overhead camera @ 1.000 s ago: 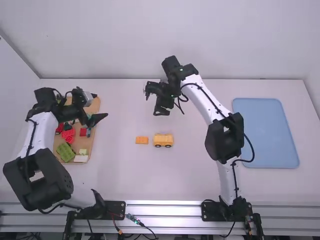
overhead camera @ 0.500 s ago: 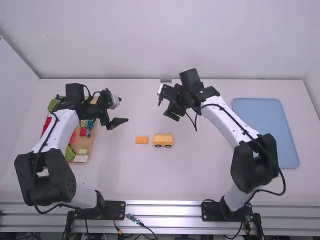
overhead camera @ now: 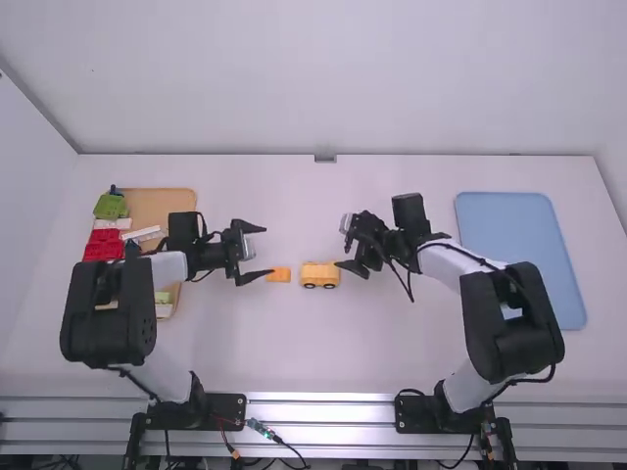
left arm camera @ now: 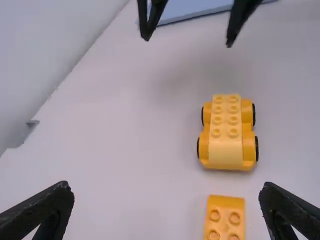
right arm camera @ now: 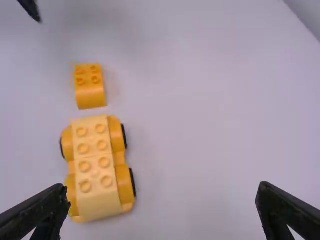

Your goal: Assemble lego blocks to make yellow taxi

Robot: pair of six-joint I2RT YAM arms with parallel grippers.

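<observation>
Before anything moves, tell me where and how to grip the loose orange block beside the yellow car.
Best come straight down and pinch the orange block across its long sides, which look free. It lies flat, studs up, with one short end facing the car, so gripping end-on looks tighter.

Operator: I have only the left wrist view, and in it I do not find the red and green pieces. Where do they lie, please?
Observer: High view: the red pieces and the green piece are at the wooden board, on the left side of the table.

Operator: Thank you. The small yellow brick is cut by my picture's edge. How many studs has it in total?

Observer: The right wrist view shows its whole top: four studs, in two rows of two.
</observation>
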